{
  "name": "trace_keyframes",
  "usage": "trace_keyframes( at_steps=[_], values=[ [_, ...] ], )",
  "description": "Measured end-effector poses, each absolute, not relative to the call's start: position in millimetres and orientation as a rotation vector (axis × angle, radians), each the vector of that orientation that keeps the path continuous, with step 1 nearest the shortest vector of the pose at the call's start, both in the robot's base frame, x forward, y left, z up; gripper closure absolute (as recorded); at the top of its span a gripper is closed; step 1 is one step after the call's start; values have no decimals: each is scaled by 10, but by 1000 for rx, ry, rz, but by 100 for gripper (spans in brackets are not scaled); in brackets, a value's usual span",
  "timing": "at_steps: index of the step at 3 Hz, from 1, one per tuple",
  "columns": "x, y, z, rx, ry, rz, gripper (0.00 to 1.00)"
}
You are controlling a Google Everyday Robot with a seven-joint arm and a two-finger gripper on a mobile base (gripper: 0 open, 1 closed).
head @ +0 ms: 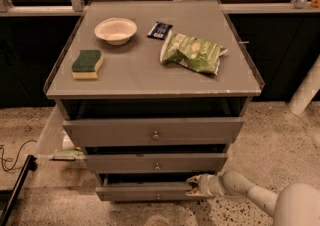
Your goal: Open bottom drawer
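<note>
The bottom drawer is the slimmest grey front of three, low on the grey cabinet, with a small round knob. It stands slightly pulled out, with a dark gap above its front. My gripper reaches in from the lower right on a white arm. Its tip is at the right end of the bottom drawer's top edge.
The mid drawer and top drawer sit above. On the cabinet top are a white bowl, a green-yellow sponge, a green chip bag and a dark packet. A black cable lies on the speckled floor at left.
</note>
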State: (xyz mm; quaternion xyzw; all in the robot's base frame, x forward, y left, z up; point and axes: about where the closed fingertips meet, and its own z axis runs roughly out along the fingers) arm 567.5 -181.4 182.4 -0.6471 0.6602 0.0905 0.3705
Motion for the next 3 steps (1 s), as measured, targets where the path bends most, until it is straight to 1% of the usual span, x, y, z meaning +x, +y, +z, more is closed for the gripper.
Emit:
trace_keyframes(
  at_steps=[2, 3],
  values=[
    [5673, -1815, 1822, -1660, 1693, 233, 35],
    [5425, -1909, 1644, -1636, 1712, 279, 13]
  ],
)
